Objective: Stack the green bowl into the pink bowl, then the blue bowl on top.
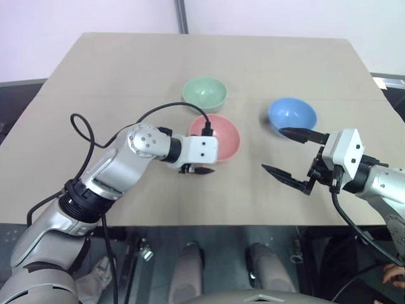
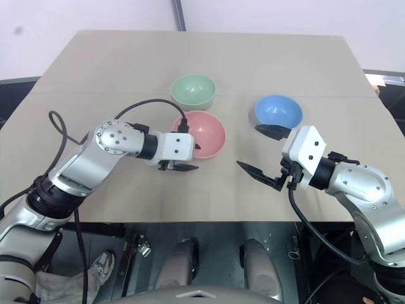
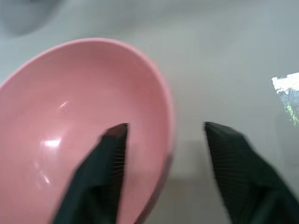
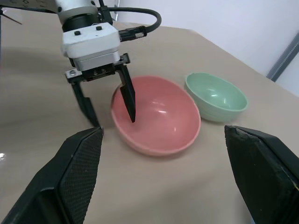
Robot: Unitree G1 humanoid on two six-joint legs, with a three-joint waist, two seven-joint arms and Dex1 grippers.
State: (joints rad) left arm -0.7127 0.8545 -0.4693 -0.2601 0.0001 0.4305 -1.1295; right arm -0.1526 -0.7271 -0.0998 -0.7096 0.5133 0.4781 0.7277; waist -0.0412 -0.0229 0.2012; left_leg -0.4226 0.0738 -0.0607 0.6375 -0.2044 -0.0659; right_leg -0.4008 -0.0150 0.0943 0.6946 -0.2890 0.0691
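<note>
Tan tabletop (image 1: 126, 69) carries all 3 bowls and both arms reach in over its near edge. Nearest on the robot's right, the right gripper (image 1: 288, 154) hangs above bare table with its 2 black fingers spread wide and nothing between them; one fingertip sits close to the near rim of the blue bowl, the other points toward the open space in front of the pink bowl.

On the left, the left gripper (image 4: 110, 108) has its fingers apart and straddles the near-left rim of the pink bowl (image 4: 159, 116): in the right wrist view one finger (image 4: 128, 100) dips inside the bowl and the other stands outside the wall, down by the table. The left wrist view agrees, with one finger over the pink interior and the other over the tabletop, the rim lying between them. Whether either finger actually touches the wall cannot be told. The pink bowl looks tipped, its mouth tilted away from that gripper, and it holds nothing.

A black cable (image 1: 85, 136) loops up off the left forearm and runs to the wrist.

Farther back, the blue bowl (image 1: 292, 116) rests upright and empty on the right side of the table, well apart from the pink one.

Farthest, the green bowl (image 1: 204, 94) sits upright and empty just behind the pink bowl, their rims close together but apparently not touching. None of the bowls is stacked yet.
</note>
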